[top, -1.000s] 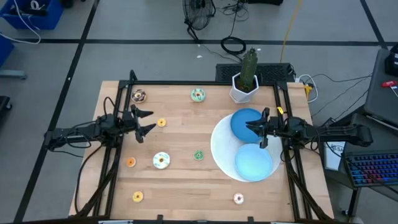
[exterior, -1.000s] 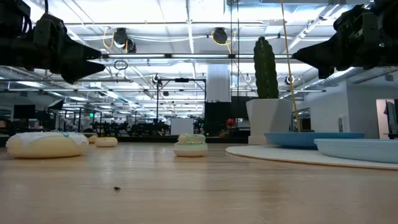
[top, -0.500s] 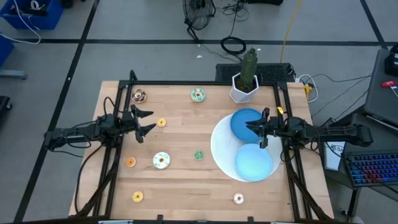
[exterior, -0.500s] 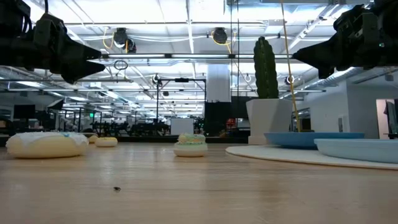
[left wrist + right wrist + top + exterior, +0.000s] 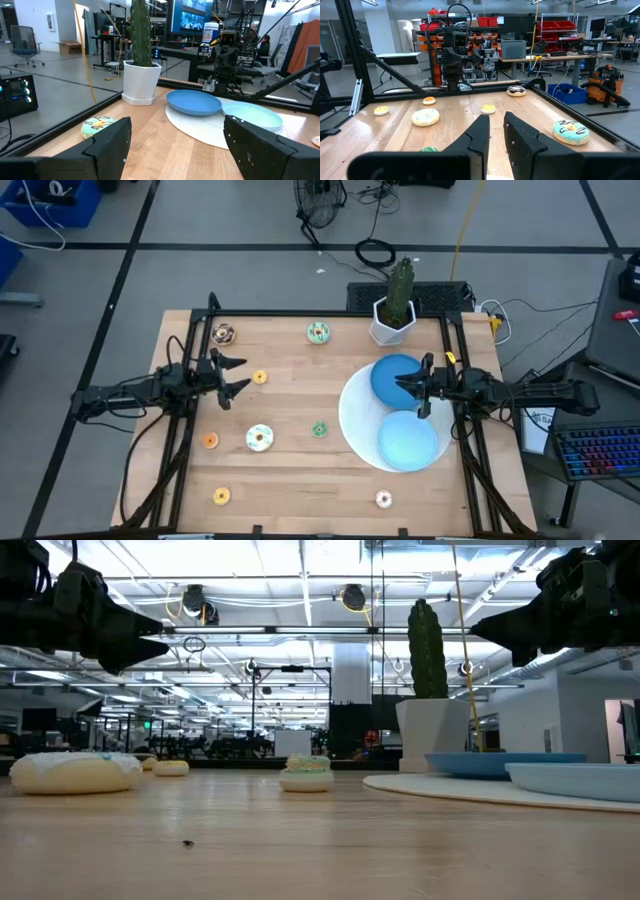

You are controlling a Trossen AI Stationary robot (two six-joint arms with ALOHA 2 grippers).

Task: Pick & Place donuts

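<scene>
On the near part of the table (image 5: 300,480) lie a pink donut (image 5: 383,499) and a yellow donut (image 5: 221,496), well apart. A little farther lie an orange donut (image 5: 210,441), a white donut (image 5: 259,438) and a small green donut (image 5: 319,429).

On the right a white disc (image 5: 355,415) carries two blue plates: the light plate (image 5: 408,442) is nearer, the dark plate (image 5: 390,372) is farther. Both plates hold nothing; no donut is on the disc.

The right gripper (image 5: 422,387) hangs over the edge of the dark plate, with fingers almost pressed together and holding nothing. The left gripper (image 5: 236,375) hangs over the left side, with fingers spread, and a yellow donut (image 5: 260,377) lies just beside it.

At the far edge are a chocolate donut (image 5: 224,334), a mint donut (image 5: 318,332) and a white pot (image 5: 392,323) with a cactus (image 5: 402,285).
</scene>
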